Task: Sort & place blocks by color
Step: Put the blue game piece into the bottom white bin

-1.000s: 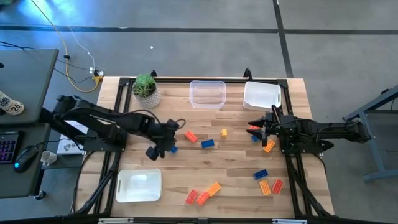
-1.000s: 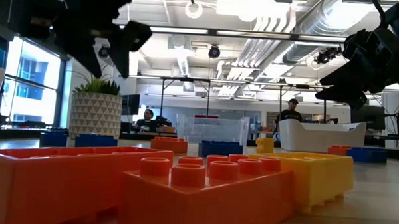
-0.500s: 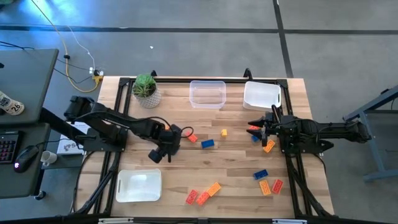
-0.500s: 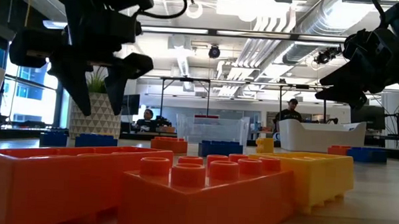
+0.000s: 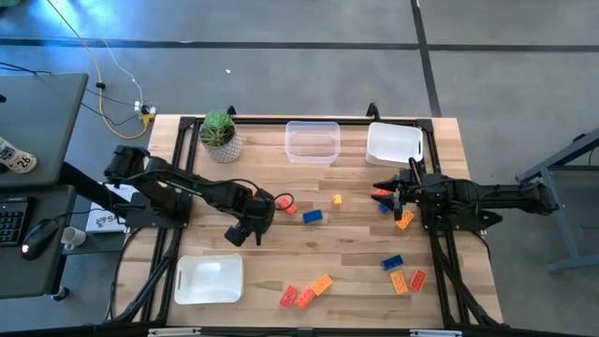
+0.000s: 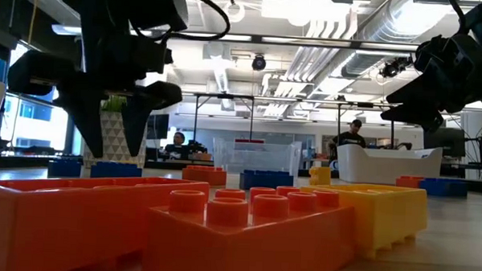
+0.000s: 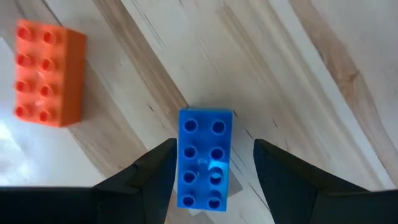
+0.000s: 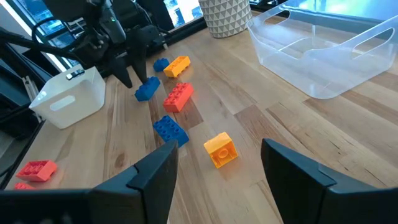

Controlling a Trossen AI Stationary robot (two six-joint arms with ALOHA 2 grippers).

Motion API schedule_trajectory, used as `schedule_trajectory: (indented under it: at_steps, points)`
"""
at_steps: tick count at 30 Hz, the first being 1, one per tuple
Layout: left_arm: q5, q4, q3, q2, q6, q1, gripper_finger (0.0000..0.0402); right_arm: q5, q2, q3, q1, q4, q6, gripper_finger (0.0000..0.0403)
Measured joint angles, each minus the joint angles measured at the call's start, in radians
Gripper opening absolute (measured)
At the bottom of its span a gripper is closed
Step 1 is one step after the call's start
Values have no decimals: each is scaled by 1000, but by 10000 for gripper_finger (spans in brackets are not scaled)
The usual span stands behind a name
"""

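left end effector (image 7: pixel 211 180) wide around blue block (image 7: pixel 204 158) on surface | right end effector (image 8: pixel 214 180) wide, waiting | risk: block twists, slips out

A grey floor (image 5: pixel 281 84) is surrounding the wooden table (image 5: pixel 346 243), and dark lines are crossing it. On the left side a desk (image 5: pixel 37 122) is standing, and a keyboard (image 5: pixel 11 225) and a computer mouse (image 5: pixel 37 234) are lying there. A yellow cable (image 5: pixel 103 75) is running over the floor near the table corner. In the low view, a large open hall is showing behind the table. Pipes and ducts (image 6: pixel 341 26) are hanging under the ceiling, and lamps are shining there. Daylight is coming in through a window (image 6: pixel 37 104) on the left. Two persons (image 6: pixel 176 143) (image 6: pixel 352 135) are staying far in the back.
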Motion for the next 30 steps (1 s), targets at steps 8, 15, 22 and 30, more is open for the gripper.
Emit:
schedule_trajectory:
  at_steps: [8,15,22,30]
  points:
    - [-47,-3,0,76,-36,2,200,0,0,0,0,0,0,218]
    - [-41,-10,5,124,-79,7,200,0,0,0,0,0,0,218]
    - [-41,-12,2,116,-112,7,146,0,0,0,0,0,0,218]
    - [-11,-40,2,108,-308,9,109,0,-1,0,0,0,0,218]
